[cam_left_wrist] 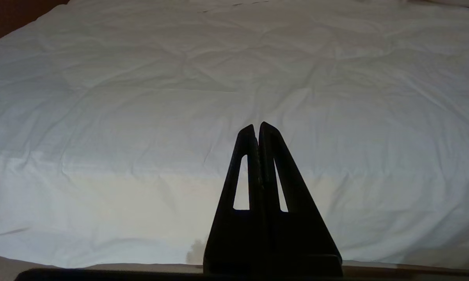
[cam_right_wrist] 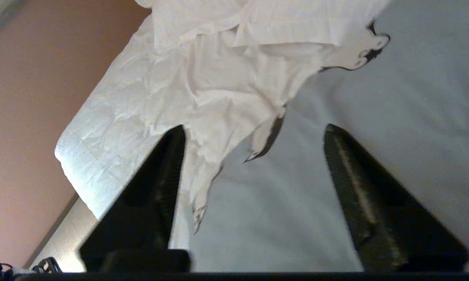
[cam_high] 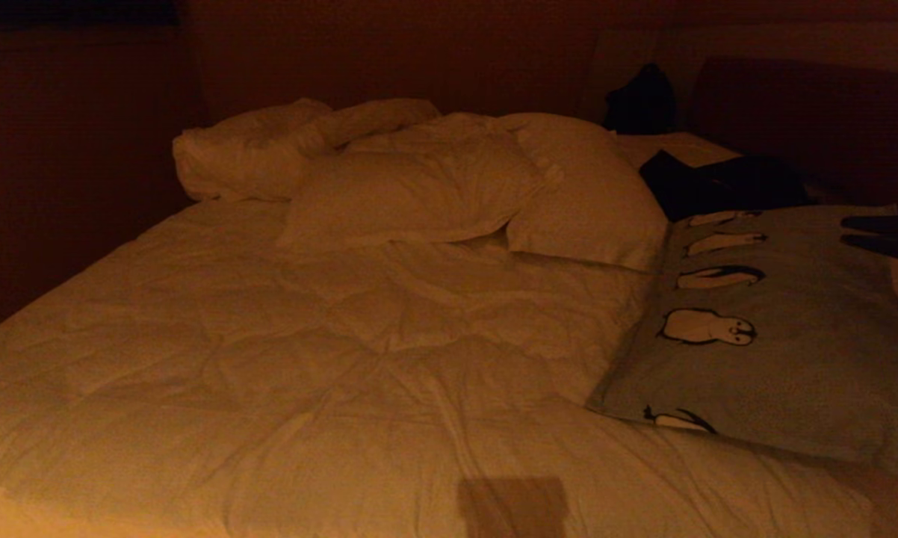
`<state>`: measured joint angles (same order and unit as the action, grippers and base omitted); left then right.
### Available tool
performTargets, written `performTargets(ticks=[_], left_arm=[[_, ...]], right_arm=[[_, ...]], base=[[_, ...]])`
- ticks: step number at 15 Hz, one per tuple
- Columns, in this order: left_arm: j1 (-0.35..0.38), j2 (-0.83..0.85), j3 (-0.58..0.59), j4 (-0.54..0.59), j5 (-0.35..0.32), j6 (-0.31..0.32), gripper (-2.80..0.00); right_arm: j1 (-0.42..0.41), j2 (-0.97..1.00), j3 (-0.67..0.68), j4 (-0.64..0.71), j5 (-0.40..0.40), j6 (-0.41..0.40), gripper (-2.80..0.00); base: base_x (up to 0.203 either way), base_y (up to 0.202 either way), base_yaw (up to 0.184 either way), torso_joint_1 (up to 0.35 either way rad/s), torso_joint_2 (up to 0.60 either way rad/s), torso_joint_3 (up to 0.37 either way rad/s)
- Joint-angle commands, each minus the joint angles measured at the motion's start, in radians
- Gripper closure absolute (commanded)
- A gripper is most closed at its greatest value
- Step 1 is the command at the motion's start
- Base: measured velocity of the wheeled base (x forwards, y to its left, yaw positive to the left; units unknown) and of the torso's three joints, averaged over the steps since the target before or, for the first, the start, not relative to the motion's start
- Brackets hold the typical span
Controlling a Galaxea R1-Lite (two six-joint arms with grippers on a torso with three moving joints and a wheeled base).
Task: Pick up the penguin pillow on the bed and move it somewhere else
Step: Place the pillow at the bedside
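The penguin pillow (cam_high: 793, 336), pale grey-blue with black-and-white penguins along its left side, lies flat on the right side of the bed (cam_high: 344, 336). My right gripper (cam_high: 867, 233) shows as dark fingers at the picture's right edge, over the pillow's far right part. In the right wrist view that gripper (cam_right_wrist: 254, 130) stands open, with the pillow's grey cloth (cam_right_wrist: 297, 195) below the gap and nothing between the fingers. Low over the bare duvet (cam_left_wrist: 141, 97), my left gripper (cam_left_wrist: 256, 125) is shut and empty.
Two plain white pillows (cam_high: 419, 194) (cam_high: 591, 194) and a bunched-up duvet roll (cam_high: 255, 149) lie at the head of the bed. Dark clothing (cam_high: 725, 183) lies beyond the penguin pillow, by the dark headboard (cam_high: 815, 112). A wall (cam_high: 68, 164) runs along the bed's left side.
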<state>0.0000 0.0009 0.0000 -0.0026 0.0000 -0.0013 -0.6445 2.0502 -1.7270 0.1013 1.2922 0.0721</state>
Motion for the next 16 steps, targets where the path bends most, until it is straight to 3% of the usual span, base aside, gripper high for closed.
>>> performTargets(ticks=[1,5,7,13,16], left_arm=[[0.000,0.001,0.003,0.000,0.000,0.000,0.00],[0.000,0.001,0.003,0.000,0.000,0.000,0.00],[0.000,0.001,0.003,0.000,0.000,0.000,0.00],[0.000,0.001,0.003,0.000,0.000,0.000,0.00],[0.000,0.001,0.003,0.000,0.000,0.000,0.00]], right_arm=[[0.000,-0.036,0.004,0.003,0.007,0.023,-2.80],[0.000,-0.151,0.003,-0.001,0.005,0.220,-2.80],[0.000,-0.185,0.002,-0.002,-0.016,0.279,-2.80],[0.003,-0.249,-0.073,-0.006,-0.212,0.607,-2.80],[0.018,-0.238,-0.126,-0.003,-0.331,0.718,-2.80]], base=[[0.000,0.000,0.000,0.000,0.00,0.000],[0.000,0.000,0.000,0.000,0.00,0.000],[0.000,0.000,0.000,0.000,0.00,0.000],[0.000,0.000,0.000,0.000,0.00,0.000],[0.000,0.000,0.000,0.000,0.00,0.000]])
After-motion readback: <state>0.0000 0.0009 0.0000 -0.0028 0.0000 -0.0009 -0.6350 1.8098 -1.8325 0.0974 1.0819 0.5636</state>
